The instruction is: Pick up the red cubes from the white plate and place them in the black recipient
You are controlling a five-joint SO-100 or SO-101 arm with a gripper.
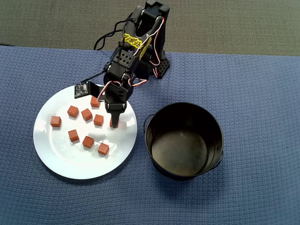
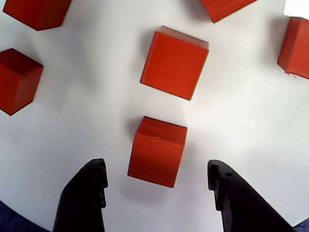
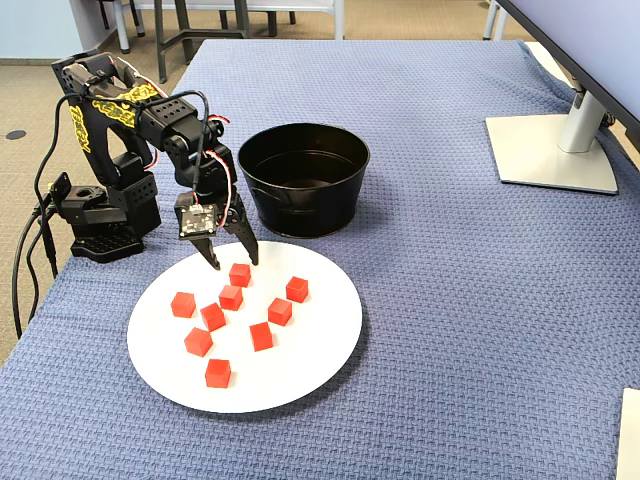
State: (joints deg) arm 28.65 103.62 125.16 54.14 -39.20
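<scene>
Red cubes (image 3: 231, 297) on white plate (image 3: 320, 340)

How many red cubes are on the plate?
9 red cubes, all on the white plate: one by the open gripper, eight spread across the plate's middle. None seem hidden.

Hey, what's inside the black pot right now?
Nothing visible: the black pot shows only its shiny bare bottom in the overhead view. All visible red cubes sit on the white plate.

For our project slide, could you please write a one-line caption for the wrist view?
Open gripper straddling one red cube on the white plate, other cubes beyond.
</scene>
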